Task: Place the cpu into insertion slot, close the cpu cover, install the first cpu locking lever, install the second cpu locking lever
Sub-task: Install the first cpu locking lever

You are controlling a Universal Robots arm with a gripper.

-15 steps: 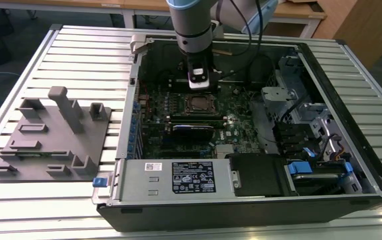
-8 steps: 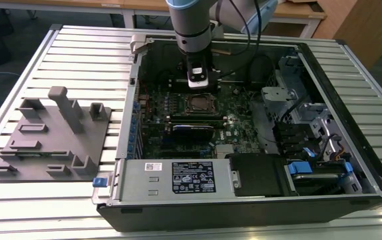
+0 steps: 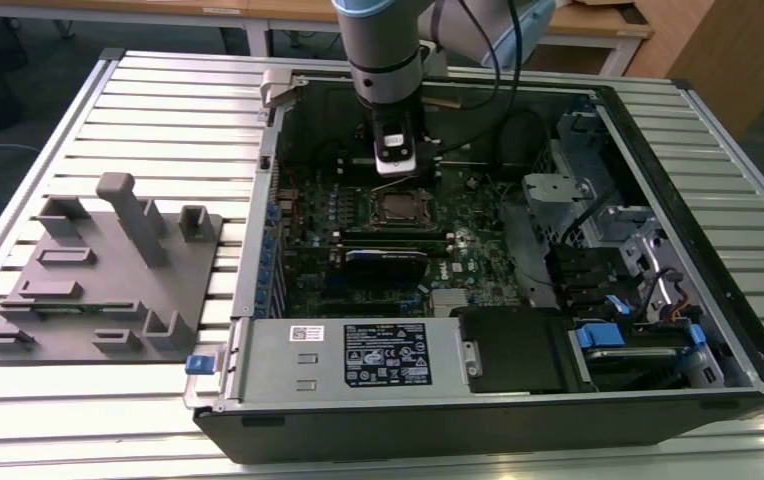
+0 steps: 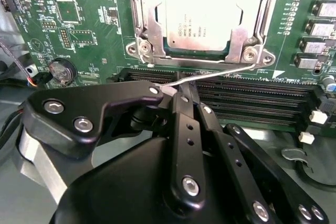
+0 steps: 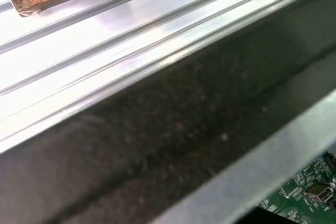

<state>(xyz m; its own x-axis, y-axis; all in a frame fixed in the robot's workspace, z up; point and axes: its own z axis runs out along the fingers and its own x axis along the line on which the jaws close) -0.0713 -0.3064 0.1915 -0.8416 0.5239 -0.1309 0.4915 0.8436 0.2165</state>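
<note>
The cpu (image 4: 202,17), a silver-tan square chip, lies in the insertion slot (image 3: 400,208) on the green motherboard (image 4: 94,19). The silver cpu cover (image 4: 149,22) lies flat around it as a frame. A thin silver locking lever (image 4: 220,76) runs along the socket's edge, and its flattened end reaches my fingertips. My gripper (image 4: 189,98) has its black fingers (image 4: 181,124) drawn together, tips touching that lever end. In the exterior view my gripper (image 3: 397,172) hangs inside the open case, just behind the slot.
Long black memory slots (image 4: 252,98) lie beside the socket, and a coin battery (image 4: 62,71) is nearby. A black card (image 3: 385,262), the power supply (image 3: 355,355) and drive cages (image 3: 622,340) crowd the case. A grey fixture plate (image 3: 95,270) sits on the slatted table (image 3: 169,110).
</note>
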